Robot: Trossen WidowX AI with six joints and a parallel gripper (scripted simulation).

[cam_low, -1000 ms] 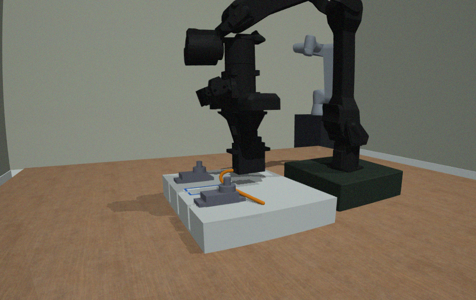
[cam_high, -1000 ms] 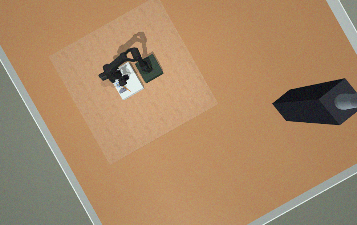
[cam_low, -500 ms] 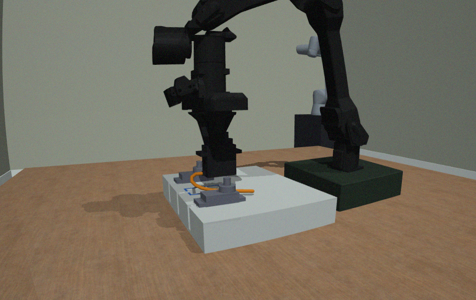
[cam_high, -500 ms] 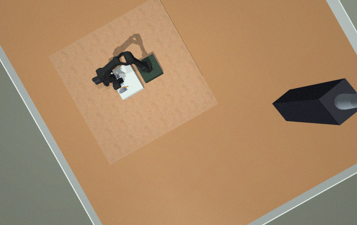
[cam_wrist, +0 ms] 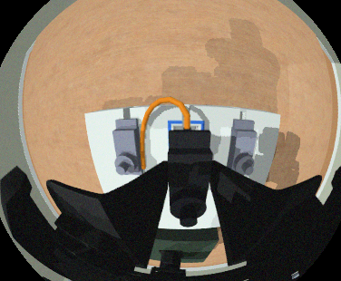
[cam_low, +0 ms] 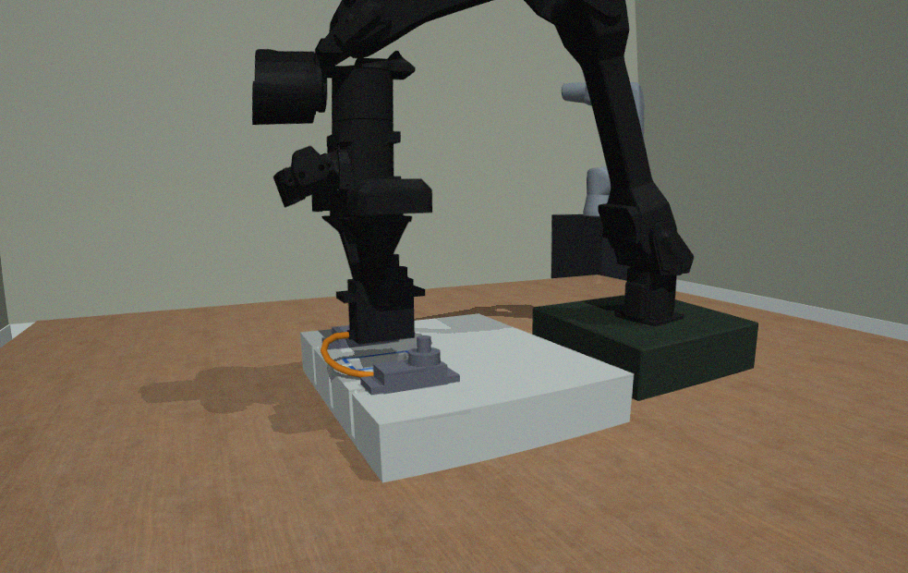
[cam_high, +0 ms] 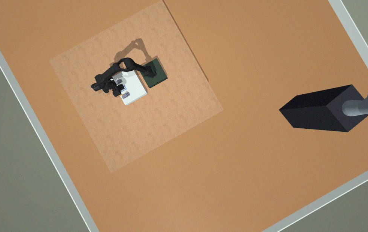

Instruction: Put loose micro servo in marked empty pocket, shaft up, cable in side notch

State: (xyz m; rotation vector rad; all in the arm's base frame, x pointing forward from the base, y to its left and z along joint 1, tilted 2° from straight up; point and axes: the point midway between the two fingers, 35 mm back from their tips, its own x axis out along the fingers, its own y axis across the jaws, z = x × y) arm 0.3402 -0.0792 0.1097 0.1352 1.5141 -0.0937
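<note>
We're at the insertion step: gripper (cam_wrist: 189, 161) clamped on the servo (cam_wrist: 189, 149), low over the blue-marked pocket (cam_wrist: 179, 126) between two mounted servos. Cable (cam_wrist: 155, 111) arcs sideways. Next we'd seat it down, then release.

arm (cam_low: 627, 142) arched over, wrist vertical | gripper (cam_low: 380, 329) pointing down, clamped on micro servo (cam_wrist: 189, 149)

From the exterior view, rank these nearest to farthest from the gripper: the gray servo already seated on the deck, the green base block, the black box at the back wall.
1. Seated servo, just in front of the gripper.
2. Green base block, at the right.
3. Black box, far behind, by the wall.
</note>
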